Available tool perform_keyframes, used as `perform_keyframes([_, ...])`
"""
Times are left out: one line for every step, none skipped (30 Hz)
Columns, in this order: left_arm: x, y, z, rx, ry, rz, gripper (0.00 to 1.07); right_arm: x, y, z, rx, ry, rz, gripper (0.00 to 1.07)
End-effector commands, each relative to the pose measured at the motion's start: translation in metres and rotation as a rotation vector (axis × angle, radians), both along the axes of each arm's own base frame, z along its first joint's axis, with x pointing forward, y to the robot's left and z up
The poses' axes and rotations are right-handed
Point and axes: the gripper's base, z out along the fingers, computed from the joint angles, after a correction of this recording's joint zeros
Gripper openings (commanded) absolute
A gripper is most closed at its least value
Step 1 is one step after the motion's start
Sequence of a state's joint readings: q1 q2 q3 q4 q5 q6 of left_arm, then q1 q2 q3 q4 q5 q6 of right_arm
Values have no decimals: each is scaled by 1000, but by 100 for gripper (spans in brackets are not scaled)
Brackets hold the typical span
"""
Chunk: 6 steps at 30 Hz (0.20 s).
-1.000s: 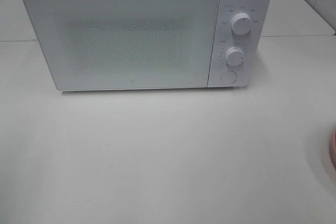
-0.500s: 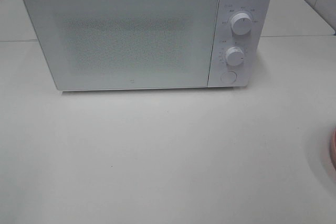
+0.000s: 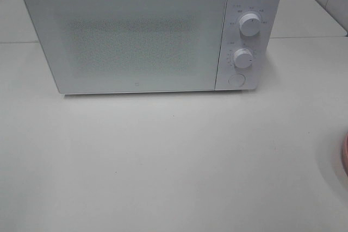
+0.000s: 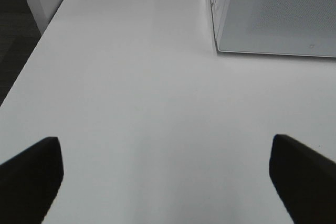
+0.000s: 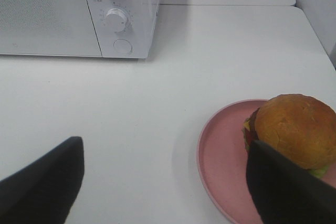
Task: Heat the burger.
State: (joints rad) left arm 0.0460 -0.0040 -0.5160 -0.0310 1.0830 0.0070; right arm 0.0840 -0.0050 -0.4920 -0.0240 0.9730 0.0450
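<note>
The burger (image 5: 296, 129), with a glossy golden-brown bun, sits on a pink plate (image 5: 220, 156) in the right wrist view. My right gripper (image 5: 165, 187) is open above the bare table beside the plate. One of its dark fingers (image 5: 286, 187) overlaps the plate and the burger's near side in that view, and nothing is between the fingers. Only the plate's rim (image 3: 345, 153) shows at the right edge of the exterior view. My left gripper (image 4: 165, 182) is open over bare table, left of the microwave (image 4: 273, 14). Neither gripper appears in the exterior view.
A white microwave (image 3: 136, 31) stands at the back of the white table (image 3: 163, 161) with its door shut. Its right panel carries two knobs (image 3: 249, 24) (image 3: 243, 58) and a round button (image 3: 236, 79). The table's left edge (image 4: 31, 61) drops off near the left arm.
</note>
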Motion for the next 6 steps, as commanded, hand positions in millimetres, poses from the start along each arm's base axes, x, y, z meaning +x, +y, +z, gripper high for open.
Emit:
perform_keyframes([-2, -1, 1, -5, -34, 1, 101, -4, 0, 0, -2, -44, -1, 76])
perform_keyframes([-2, -1, 1, -5, -34, 1, 101, -4, 0, 0, -2, -44, -1, 76])
perform_keyframes([-2, -1, 1, -5, -33, 1, 101, -4, 0, 0, -2, -44, -1, 76])
perform_keyframes([-2, -1, 1, -5, -33, 1, 101, -4, 0, 0, -2, -44, -1, 76])
perform_keyframes([-2, -1, 1, -6, -31, 1, 101, -4, 0, 0, -2, -44, -1, 76])
perform_keyframes([-1, -1, 1, -6, -28, 1, 101, -4, 0, 0, -2, -44, -1, 76])
